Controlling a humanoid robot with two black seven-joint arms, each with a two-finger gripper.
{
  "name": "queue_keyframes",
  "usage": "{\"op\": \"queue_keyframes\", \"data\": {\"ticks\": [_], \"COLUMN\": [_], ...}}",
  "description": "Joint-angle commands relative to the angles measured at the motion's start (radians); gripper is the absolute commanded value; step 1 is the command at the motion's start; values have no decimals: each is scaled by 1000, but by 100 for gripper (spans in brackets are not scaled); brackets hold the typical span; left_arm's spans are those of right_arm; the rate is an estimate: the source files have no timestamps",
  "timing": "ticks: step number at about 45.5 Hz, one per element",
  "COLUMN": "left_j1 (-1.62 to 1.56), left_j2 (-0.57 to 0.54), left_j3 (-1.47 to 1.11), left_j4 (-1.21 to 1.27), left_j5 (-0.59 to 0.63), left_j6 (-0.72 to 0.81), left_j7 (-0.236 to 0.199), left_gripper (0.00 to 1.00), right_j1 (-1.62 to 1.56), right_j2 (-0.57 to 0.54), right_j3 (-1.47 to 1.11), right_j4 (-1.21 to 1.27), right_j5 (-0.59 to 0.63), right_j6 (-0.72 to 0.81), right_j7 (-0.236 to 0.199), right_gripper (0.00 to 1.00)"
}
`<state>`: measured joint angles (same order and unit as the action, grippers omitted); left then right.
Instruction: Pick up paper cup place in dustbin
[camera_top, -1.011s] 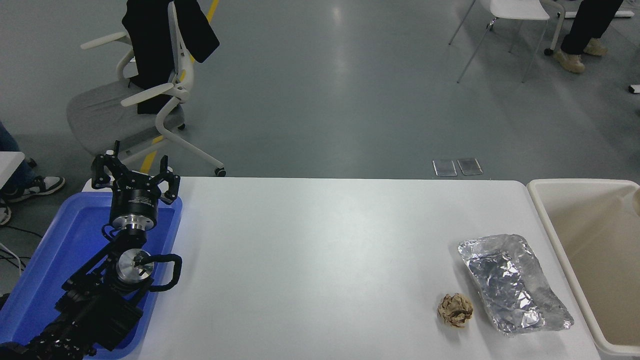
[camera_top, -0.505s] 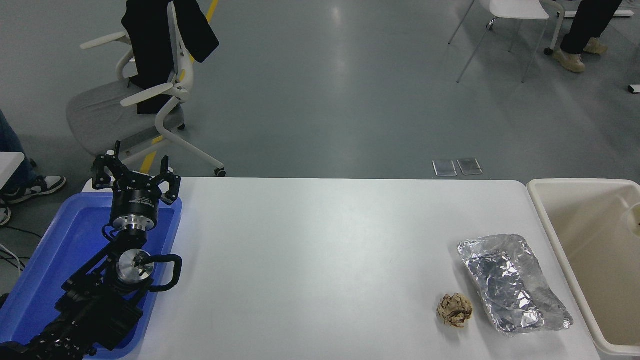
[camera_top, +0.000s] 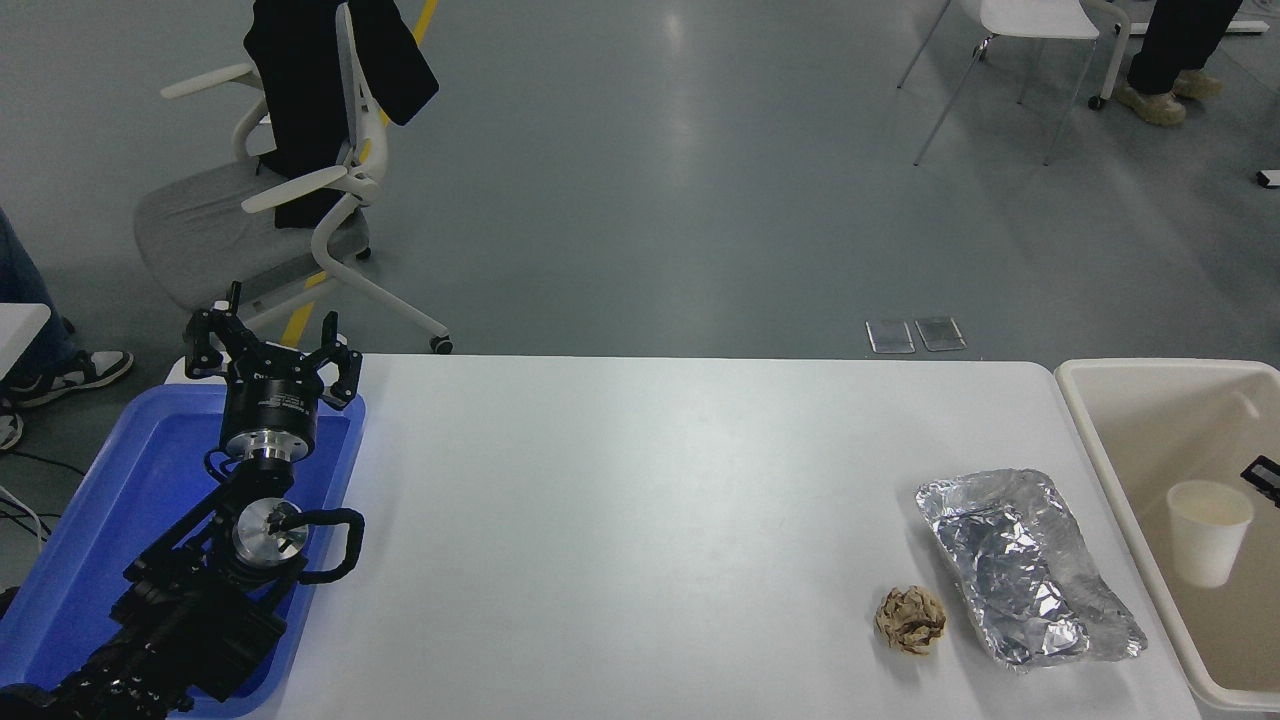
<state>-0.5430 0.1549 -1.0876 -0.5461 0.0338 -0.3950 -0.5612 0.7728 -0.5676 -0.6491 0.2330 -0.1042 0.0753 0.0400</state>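
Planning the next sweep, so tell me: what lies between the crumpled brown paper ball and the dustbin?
In the head view, only the crumpled foil sheet lies between the paper ball and the dustbin.

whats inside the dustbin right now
The paper cup is inside the dustbin, upright, mouth up. A black tip of the right end effector shows at the frame edge beside it. The bin's right part is cut off, so anything there is unseen.

Beyond the white table's (camera_top: 640, 480) far edge, glossy grey floor (camera_top: 680, 180) streaked with pale light, a grey-seated white swivel chair (camera_top: 270, 215) at left, a white metal-legged chair (camera_top: 1010, 40) at upper right.
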Motion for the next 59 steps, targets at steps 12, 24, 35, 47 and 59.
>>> {"op": "queue_keyframes", "data": {"ticks": [12,24,35,47,59], "left_j1": [0,0,0,0,0], "left_j2": [0,0,0,0,0], "left_j3": [0,0,0,0,0], "left_j4": [-2,-2,-2,-2,-2], "left_j5": [0,1,1,0,1], "left_j6": [-1,-1,-1,-1,-1], "left_j7": [1,1,0,1,0], "left_gripper": [99,99,99,99,99], "right_j1": [210,543,870,1151,1372], "right_j2": [-15,-103,-49,75,147], "right_j3": [2,-4,-223,-380,-403], "right_j4": [118,509,778,1069,1247], "right_j5": [-81,-322,-416,-413,-290], "right_j6": [40,40,44,95,339], "right_j7": [8,-3,0,3,-2], "right_gripper": [100,100,100,100,100]}}
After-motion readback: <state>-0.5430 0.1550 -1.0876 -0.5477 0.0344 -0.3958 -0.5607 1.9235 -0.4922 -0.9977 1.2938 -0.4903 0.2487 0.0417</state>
